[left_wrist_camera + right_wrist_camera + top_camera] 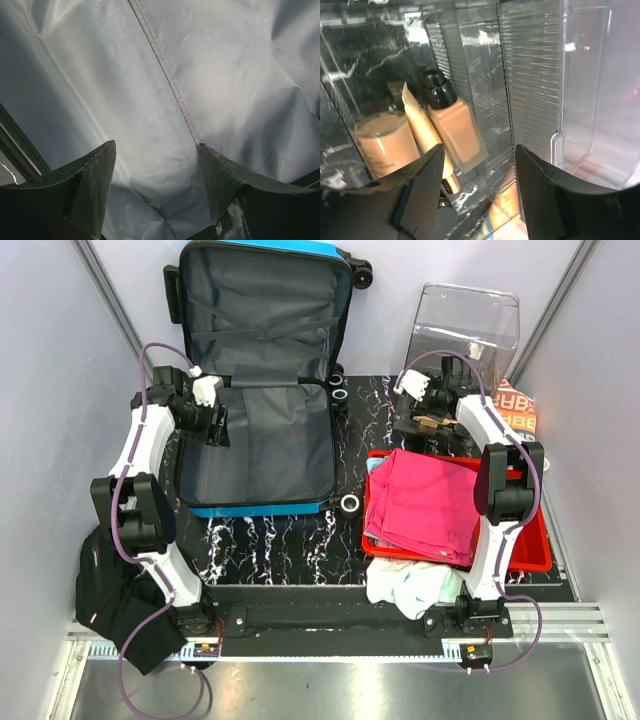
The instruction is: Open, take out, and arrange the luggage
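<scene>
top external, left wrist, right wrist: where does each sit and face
top external: above and behind the arms, looking down on the open luggage; both arms show.
left wrist: on the left arm, facing the grey lining; left gripper open.
right wrist: on the right arm, facing the clear box; right gripper open.
shared: top and left wrist both show the lining.

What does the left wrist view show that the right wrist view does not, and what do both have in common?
Only the left wrist view: the dark grey lining of the luggage, crossed by a narrow woven strip. Only the right wrist view: a clear plastic box, and through its walls a beige bottle with a black cap, a beige jar and a pale tube. Both: the left gripper and the right gripper each appear open, nothing between the fingers.
</scene>
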Available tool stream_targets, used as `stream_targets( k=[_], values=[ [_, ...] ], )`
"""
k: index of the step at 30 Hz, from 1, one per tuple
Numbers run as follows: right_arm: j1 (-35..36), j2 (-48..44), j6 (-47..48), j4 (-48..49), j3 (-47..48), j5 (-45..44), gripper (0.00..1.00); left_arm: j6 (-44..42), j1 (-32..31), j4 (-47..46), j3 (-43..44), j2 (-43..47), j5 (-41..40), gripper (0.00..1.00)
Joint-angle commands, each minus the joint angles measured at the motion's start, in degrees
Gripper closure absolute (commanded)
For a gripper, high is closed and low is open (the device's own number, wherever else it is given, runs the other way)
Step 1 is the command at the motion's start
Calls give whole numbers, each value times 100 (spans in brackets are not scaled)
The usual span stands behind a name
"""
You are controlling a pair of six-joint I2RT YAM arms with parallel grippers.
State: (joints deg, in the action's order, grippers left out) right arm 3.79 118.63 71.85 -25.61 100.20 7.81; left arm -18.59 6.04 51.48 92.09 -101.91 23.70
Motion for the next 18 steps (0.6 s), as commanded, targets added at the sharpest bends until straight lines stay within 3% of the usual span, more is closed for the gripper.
stream_targets(
  k=[1, 6, 7, 8, 9, 15, 18],
  values=[
    [139, -700, -864, 889, -237, -88, 36, -4, -15, -139, -95, 294, -76, 30],
    [131, -1429, -2874, 768, -475, 141, 40, -13, -7, -156, -130, 303, -68, 30],
    [139, -1509, -3018, 480, -606, 202, 45, -13, -7, -156, -139, 294, -68, 30],
    [131, -1649, -3115, 286, -677, 368, 61, -13, -15, -156, -139, 277, -68, 30],
    [139, -1702, -3273, 119, -869, 440, 70, -22, 2, -156, -139, 285, -76, 30],
    [139, -2063, -3012, -796, -1862, 704, 98, -4, -7, -191, -130, 224, -24, 30],
    [139, -2151, -2757, -885, -2127, 599, 100, -4, -7, -209, -122, 206, 20, 30]
  ],
)
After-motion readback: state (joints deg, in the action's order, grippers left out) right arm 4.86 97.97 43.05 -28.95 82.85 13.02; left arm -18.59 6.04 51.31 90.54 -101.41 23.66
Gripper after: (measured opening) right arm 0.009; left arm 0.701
